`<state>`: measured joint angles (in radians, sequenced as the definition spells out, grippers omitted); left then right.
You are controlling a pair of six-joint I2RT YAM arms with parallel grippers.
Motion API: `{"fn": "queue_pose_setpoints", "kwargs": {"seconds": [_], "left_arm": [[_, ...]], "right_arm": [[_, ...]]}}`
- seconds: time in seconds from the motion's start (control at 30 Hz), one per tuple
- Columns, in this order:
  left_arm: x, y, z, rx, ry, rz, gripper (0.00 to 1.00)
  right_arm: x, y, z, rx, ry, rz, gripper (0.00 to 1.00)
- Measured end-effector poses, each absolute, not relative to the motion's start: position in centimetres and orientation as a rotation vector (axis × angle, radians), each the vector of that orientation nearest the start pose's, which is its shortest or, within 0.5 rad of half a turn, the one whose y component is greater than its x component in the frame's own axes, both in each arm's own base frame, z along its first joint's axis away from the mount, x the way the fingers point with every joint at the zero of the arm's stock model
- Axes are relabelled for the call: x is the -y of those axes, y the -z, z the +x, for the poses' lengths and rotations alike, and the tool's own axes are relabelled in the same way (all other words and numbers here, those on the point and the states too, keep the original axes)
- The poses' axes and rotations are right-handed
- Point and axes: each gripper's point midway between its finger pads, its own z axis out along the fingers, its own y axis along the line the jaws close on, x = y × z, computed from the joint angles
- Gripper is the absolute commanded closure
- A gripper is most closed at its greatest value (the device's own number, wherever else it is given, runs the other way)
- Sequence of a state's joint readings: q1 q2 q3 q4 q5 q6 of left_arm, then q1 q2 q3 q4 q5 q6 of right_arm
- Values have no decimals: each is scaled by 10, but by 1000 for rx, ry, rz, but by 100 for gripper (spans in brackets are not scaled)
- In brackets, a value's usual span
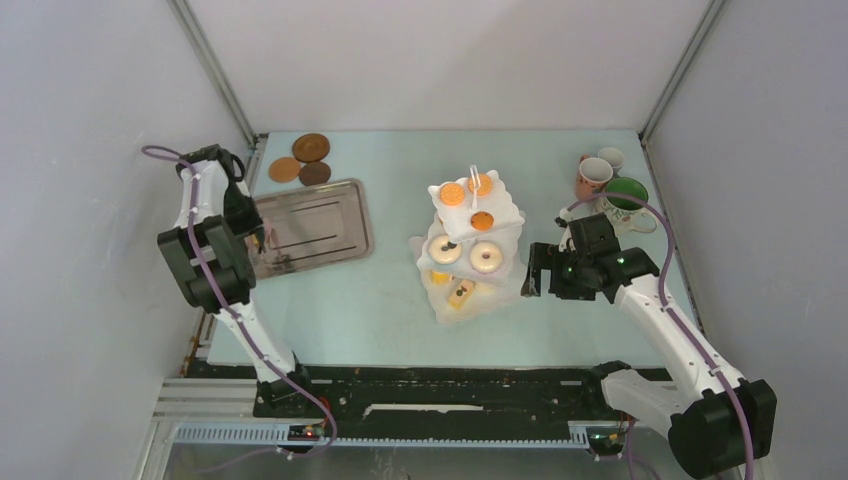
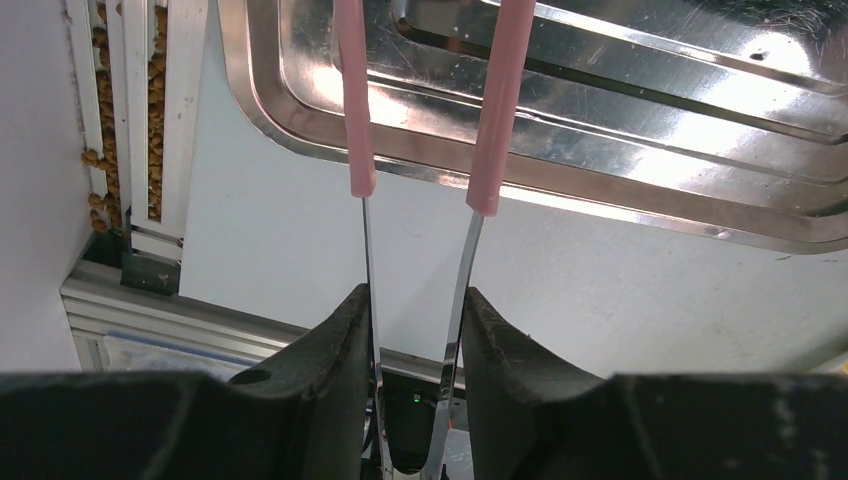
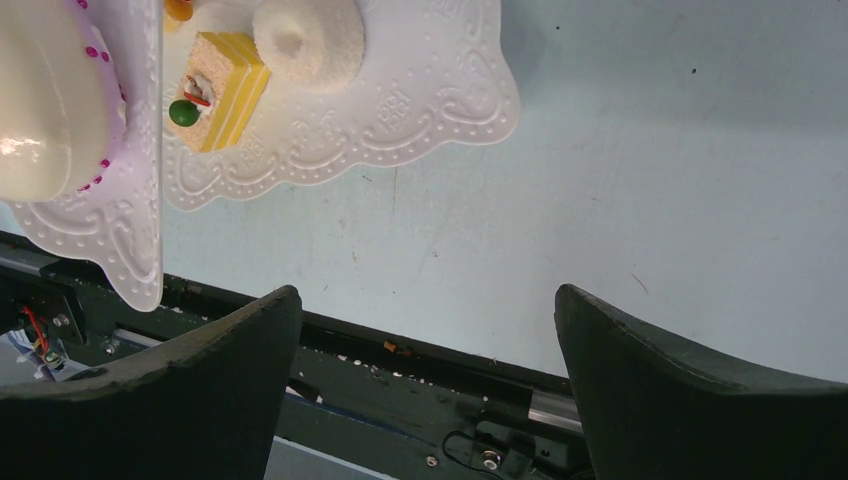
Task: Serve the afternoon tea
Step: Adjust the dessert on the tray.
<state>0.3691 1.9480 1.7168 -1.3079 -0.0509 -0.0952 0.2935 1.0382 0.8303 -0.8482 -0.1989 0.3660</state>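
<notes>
Where seen, white stand (image 1: 510, 210) looks wavy.

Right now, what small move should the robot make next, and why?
Probably lower the pink tongs onto the metal tray and let go: the left fingers hold them over its rim, and the treats already sit on the white stand.

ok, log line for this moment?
left claw: shut on pink tongs, tips over metal tray | right claw: open, empty, beside stand | mugs: far right corner | coasters: far left corner
</notes>
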Motion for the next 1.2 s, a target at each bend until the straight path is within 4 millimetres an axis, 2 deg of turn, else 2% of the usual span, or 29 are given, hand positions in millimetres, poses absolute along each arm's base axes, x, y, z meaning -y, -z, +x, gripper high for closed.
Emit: {"fn": "queue_pose_setpoints", "kwargs": {"seconds": [0.3,0.57,0.83,1.2], "left_arm": [[-126,-107,310,-3032,-36,-747,62],[-129,-93,296,-3025,124,-868,63],[-122,-93,303,-2998,202,-850,67],[-120,-93,304,-2995,221,-847,63]], "right_arm": [[-112,-118,200,-2682,-480,27,0],[-112,-118,200,-2681,-480,27,0],[-112,-118,200,-2682,-480,27,0],[-112,-118,200,-2681,-480,27,0]]}}
